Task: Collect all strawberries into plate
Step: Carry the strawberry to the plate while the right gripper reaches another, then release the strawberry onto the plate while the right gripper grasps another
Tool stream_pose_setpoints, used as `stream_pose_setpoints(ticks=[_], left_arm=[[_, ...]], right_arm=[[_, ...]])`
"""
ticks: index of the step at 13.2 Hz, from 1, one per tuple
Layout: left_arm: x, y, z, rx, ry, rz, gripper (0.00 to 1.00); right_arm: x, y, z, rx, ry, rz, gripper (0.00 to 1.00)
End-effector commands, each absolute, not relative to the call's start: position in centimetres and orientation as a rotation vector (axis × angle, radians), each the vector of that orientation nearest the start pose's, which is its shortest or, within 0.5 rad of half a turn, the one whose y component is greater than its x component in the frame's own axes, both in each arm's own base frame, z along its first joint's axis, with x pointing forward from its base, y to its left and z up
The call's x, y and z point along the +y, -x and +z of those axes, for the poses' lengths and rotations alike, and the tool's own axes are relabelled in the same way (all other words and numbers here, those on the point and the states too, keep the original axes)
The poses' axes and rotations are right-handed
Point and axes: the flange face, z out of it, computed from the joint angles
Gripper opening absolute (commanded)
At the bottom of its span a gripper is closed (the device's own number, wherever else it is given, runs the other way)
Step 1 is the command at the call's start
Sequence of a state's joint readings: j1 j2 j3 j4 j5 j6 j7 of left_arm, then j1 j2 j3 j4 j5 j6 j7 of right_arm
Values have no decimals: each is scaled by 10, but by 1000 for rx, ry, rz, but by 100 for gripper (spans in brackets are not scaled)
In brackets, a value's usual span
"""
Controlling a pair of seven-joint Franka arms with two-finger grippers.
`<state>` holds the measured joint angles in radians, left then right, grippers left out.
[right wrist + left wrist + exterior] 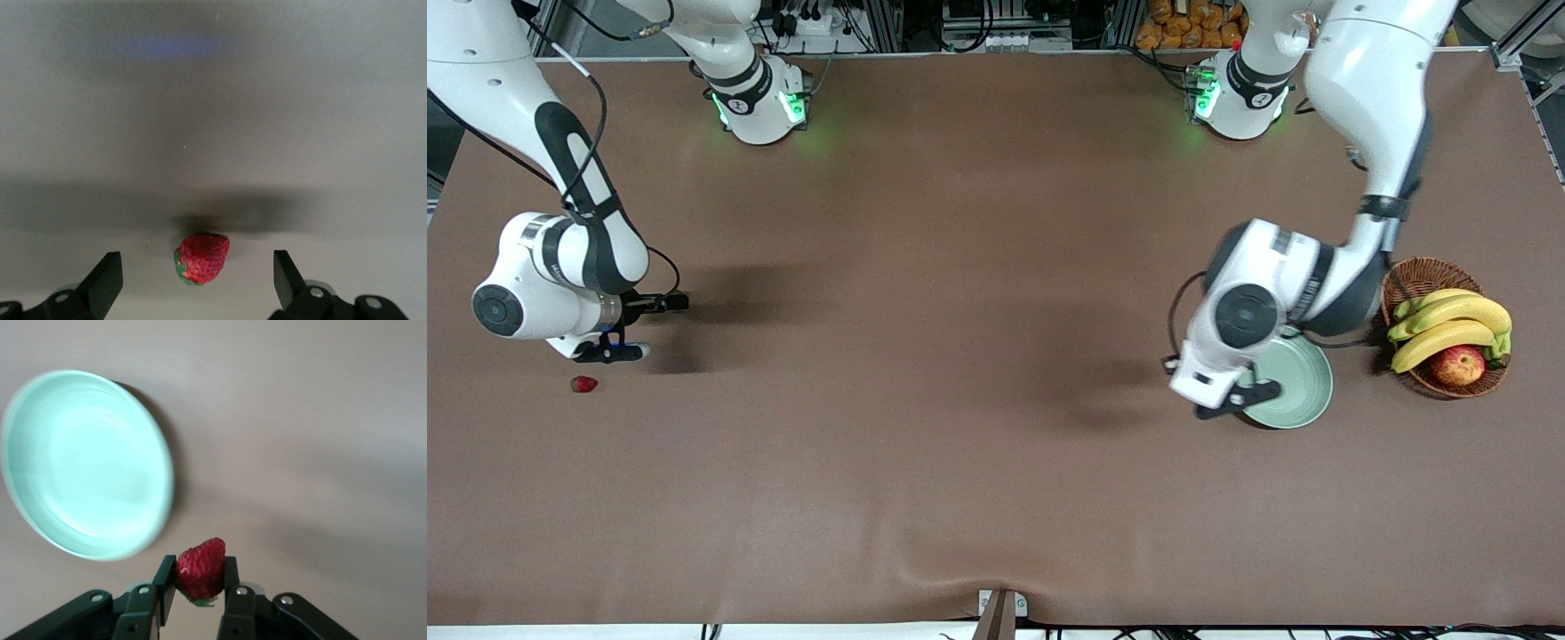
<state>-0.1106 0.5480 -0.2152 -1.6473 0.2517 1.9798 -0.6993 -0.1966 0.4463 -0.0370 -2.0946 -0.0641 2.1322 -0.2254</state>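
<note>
strawberry (pixel 201 568) number one sits pinched in the left gripper (pixel 1249 391), jaws closed on its bumpy red flesh, in the air beside the glossy mint plate (pixel 1303 391), probably lined up for a drop. right gripper (pixel 618 329) hangs with jaws wide open above another strawberry (pixel 584 384) lying on the brown bench (pixel 960 356) at the right arm's end, looks ready to grab.

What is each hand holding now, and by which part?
Left hand pinches a strawberry by its sides, near the plate. Right hand, open, holds nothing.
</note>
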Motion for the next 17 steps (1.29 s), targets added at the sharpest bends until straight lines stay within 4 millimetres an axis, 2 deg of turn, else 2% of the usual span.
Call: stream_pose_setpoints(ticks=[1,3,4,5,6,7,9,13,17], left_arm=[[-109,-638,268,-328,2910,262,0],[-74,-637,242,-342,2912,309,11],[-73,-635,232,-340,2916,312,15],[-71,-635,226,-342,2920,312,25],[-63,-638,228,-356,2924,304,47],[-55,-640,230,-355,2928,302,99],[-54,-646,251,-299,2947,252,100],[-55,-669,317,-275,2979,90,100],[-58,-685,364,-286,2994,-45,100]], right_arm=[[-129,-511,174,-58,3032,639,100],[-129,-509,170,-56,3026,652,100],[-128,-507,168,-56,3023,661,100],[-128,-505,167,-58,3021,665,99],[-128,-504,166,-56,3020,667,84],[-128,-503,165,-58,3018,671,79],[-127,-503,165,-58,3017,674,68],[-128,-502,164,-55,3016,673,53],[-127,-502,164,-59,3016,673,20]])
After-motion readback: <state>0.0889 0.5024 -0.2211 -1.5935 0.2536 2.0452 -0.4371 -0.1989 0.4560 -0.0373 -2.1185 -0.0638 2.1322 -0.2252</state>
